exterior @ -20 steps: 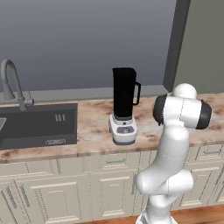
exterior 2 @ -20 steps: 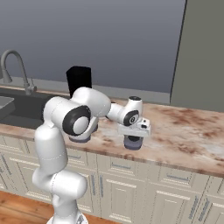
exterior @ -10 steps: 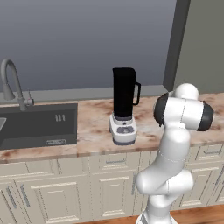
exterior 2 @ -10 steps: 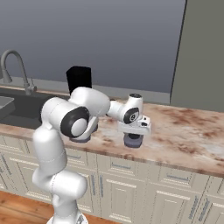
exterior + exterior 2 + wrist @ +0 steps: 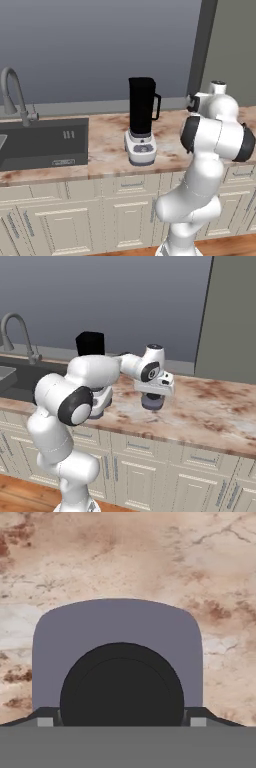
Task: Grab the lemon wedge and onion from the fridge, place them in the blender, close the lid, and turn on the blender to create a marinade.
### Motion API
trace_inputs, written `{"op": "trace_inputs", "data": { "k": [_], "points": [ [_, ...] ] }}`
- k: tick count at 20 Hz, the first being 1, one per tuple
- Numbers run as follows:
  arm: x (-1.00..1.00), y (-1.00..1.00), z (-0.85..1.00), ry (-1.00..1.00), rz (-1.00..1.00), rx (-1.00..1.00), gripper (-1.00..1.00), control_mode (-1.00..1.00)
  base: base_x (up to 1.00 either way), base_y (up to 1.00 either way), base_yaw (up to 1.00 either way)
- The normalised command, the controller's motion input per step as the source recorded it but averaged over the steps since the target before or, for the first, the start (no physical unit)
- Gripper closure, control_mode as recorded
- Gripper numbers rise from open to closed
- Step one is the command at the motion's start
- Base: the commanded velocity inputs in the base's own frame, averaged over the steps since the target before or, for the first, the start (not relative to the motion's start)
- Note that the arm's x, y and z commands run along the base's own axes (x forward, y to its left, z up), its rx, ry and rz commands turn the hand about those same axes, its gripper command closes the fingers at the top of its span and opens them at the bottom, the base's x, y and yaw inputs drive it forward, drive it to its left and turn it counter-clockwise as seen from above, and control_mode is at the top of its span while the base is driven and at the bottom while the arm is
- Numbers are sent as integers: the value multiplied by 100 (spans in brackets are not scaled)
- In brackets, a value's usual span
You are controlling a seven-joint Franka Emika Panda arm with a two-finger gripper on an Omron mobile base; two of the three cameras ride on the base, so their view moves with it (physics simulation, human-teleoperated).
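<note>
Jaws (image 5: pixel 152 404) were closed on the knob of the lid (image 5: pixel 121 684), which hung clear of the table (image 5: pixel 215 406) at about 3 o'clock from the blender (image 5: pixel 142 120), a tip showing at either side of the disc in the hand view and the lid already gripped. To do this well: keep centred on the disc, hold the jaws shut, then move steadily so the lid stays level on the way to the blender. Jug top looked open, so carry it over.
</note>
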Motion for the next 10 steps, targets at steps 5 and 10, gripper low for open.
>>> {"op": "trace_inputs", "data": {
  "k": [5, 10],
  "points": [
    [-19, 0, 100, -12, -2, 0, 100, -100, 0, 0, 0],
    [-1, 15, 100, -19, -3, 0, 100, -100, 0, 0, 0]
  ]
}}
